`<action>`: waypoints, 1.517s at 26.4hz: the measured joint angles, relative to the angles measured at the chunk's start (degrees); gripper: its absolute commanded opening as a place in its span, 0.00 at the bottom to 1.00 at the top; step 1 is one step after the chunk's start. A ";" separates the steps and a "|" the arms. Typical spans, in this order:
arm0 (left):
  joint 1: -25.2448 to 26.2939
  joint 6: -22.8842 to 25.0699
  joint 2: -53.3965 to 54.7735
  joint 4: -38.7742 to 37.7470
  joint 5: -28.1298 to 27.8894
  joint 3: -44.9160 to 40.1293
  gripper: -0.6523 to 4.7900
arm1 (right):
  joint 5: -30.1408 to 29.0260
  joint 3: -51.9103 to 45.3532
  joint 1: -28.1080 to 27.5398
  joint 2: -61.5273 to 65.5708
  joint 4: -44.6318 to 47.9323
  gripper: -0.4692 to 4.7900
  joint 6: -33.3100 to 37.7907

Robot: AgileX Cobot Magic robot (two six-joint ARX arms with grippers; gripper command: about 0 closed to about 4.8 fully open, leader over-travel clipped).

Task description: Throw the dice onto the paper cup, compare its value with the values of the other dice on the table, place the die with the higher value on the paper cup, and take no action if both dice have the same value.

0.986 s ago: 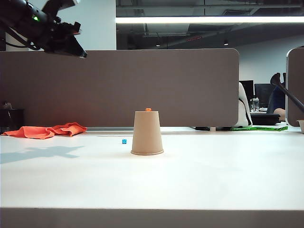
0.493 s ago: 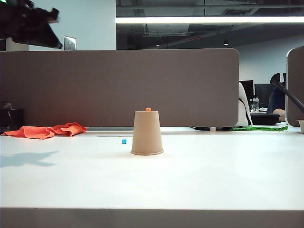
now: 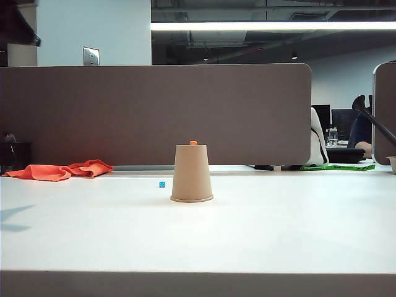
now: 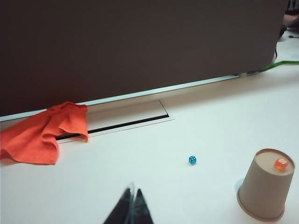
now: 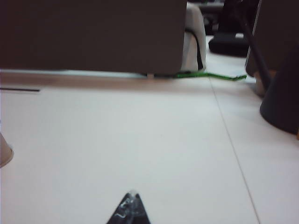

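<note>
Dice number two on the white table (image 3: 278,235): one tiny orange die (image 3: 193,143) sitting on the upturned base of the single paper cup (image 3: 192,173), and one tiny blue die (image 3: 162,184) lying on the tabletop just beside the cup, on the left of it in the exterior view, apart from its rim. The cup stands upside down, wide mouth on the table, near the middle of the surface; the left wrist view shows the orange die (image 4: 281,164) resting well inside the edge of the cup's base (image 4: 264,186), with the blue die (image 4: 192,160) on bare table a little way off. One orange cloth (image 3: 59,170) lies crumpled at the far left of the table against the one grey partition (image 3: 154,111); in the left wrist view it partly covers a long slot cover (image 4: 126,119) set in the tabletop. Grippers are two, and neither holds anything. Left gripper (image 4: 131,212) hangs above the table on the cloth's side of the cup, its dark fingertips pressed together into one point; in the exterior view only a dark piece of that arm (image 3: 15,25) shows at the upper left corner. Right gripper (image 5: 131,212) is over open table well to the other side of the cup, its fingertips likewise closed together and empty, and only a sliver of the cup (image 5: 3,151) shows at that picture's edge.
</note>
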 measured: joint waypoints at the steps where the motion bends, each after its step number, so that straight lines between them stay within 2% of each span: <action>1: -0.02 -0.02 -1.01 0.02 -0.20 -0.57 0.11 | 0.02 -0.61 -0.04 -1.95 -0.48 0.08 0.09; 4: -0.09 -0.02 -3.63 0.22 -1.14 -1.81 0.11 | 0.70 -2.23 -0.24 -7.61 -2.47 0.08 0.59; 9: -0.09 -0.13 -6.43 -0.76 -1.86 -2.71 0.11 | 2.84 -3.56 -0.20 -7.32 -4.17 0.08 3.17; 13: -0.11 -0.44 -8.11 -1.31 -2.23 -2.73 0.11 | 2.86 -6.34 -0.24 -7.58 -0.11 0.08 3.32; 15: -0.11 -1.36 -9.38 -1.33 -2.56 -3.10 0.11 | 2.89 -9.44 -0.20 -7.87 4.79 0.08 3.37; 24: -0.11 -1.55 -15.93 -5.97 -2.99 -4.07 0.11 | 3.23 -10.21 -0.17 -7.85 7.06 0.08 1.60; 34: -0.11 -5.62 -35.74 -8.66 -5.40 -15.56 0.11 | 2.16 -10.21 -0.20 -7.82 7.02 0.08 1.57; 40: -0.13 -5.62 -48.09 -19.06 -9.73 -15.85 0.11 | 4.09 -10.21 -0.22 -7.82 5.44 0.08 1.62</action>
